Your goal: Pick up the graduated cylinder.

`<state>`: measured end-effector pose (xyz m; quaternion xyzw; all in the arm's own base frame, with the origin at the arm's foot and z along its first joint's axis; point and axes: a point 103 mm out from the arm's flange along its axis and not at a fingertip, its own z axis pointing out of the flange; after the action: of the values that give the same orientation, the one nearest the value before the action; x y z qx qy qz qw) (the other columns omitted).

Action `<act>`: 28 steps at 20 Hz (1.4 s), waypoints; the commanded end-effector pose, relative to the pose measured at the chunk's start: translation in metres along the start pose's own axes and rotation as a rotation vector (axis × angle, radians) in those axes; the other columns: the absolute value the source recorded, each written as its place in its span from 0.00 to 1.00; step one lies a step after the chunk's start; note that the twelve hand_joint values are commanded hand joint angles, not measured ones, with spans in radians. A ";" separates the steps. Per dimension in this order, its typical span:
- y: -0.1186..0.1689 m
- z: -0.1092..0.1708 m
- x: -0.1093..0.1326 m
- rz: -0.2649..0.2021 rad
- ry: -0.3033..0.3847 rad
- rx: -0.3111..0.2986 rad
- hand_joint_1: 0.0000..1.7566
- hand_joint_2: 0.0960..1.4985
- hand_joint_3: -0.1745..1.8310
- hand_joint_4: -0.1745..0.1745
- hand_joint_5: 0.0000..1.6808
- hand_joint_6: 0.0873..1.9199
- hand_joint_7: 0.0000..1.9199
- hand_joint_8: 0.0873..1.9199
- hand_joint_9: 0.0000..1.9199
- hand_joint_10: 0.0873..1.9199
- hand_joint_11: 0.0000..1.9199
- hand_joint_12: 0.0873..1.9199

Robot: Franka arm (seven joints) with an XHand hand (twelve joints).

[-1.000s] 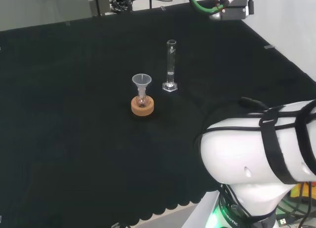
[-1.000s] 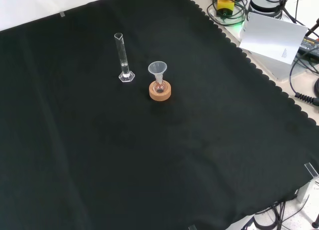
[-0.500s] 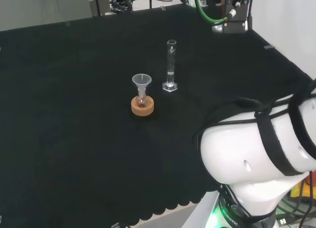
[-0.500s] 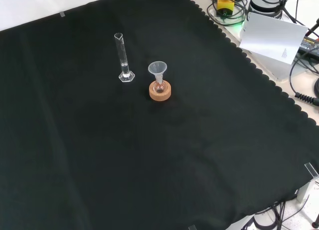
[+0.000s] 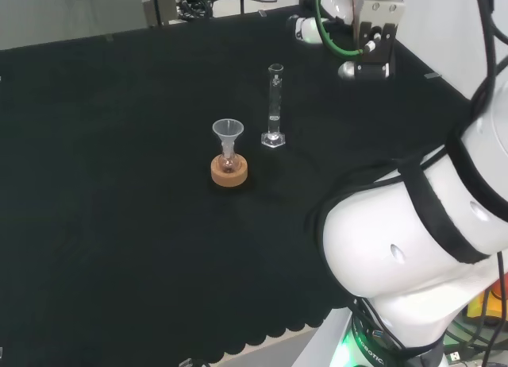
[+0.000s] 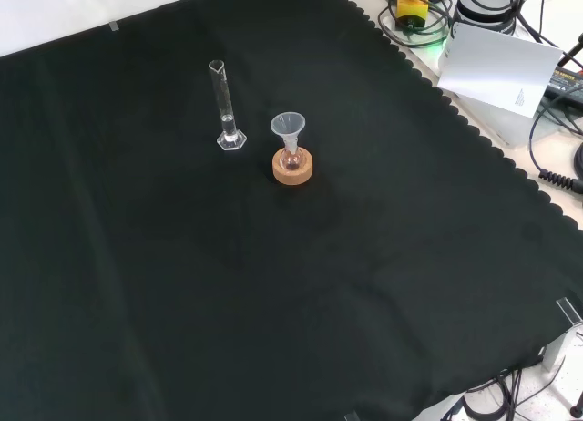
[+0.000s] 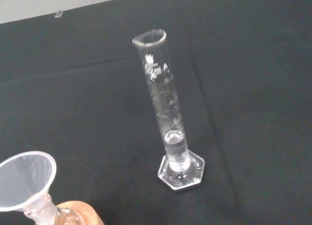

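The graduated cylinder is a tall, narrow clear tube on a hexagonal foot, standing upright near the middle of the black cloth. The front view has the cylinder just left of the funnel. Close up in the wrist view, the cylinder has printed marks and nothing touches it. The hand hangs at the head view's top right, above and to the right of the cylinder and apart from it. Its pose is not plain.
A clear funnel sits in a small flask on a cork ring, just left of and nearer than the cylinder in the head view. The front view shows funnel and cork ring right of the cylinder. The arm's white links bulk at right.
In the head view the wrist end of the arm has come down toward the cylinder, and the big white link has risen. Cylinder and funnel have not moved.
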<state>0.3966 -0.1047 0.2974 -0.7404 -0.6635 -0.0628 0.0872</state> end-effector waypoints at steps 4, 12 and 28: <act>0.024 0.052 -0.008 -0.055 0.100 0.014 0.17 0.78 0.11 0.36 0.20 0.00 0.08 0.29 0.21 0.28 0.06 0.71; 0.034 0.080 -0.021 -0.050 0.186 0.029 0.27 0.73 0.10 0.34 0.23 0.00 0.10 0.30 0.22 0.30 0.07 0.71; 0.046 0.112 -0.044 -0.100 0.353 0.049 0.45 0.63 0.05 0.31 0.29 0.00 0.14 0.32 0.25 0.30 0.10 0.70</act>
<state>0.4233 -0.1459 0.2312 -0.7251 -0.6592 -0.1410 0.1409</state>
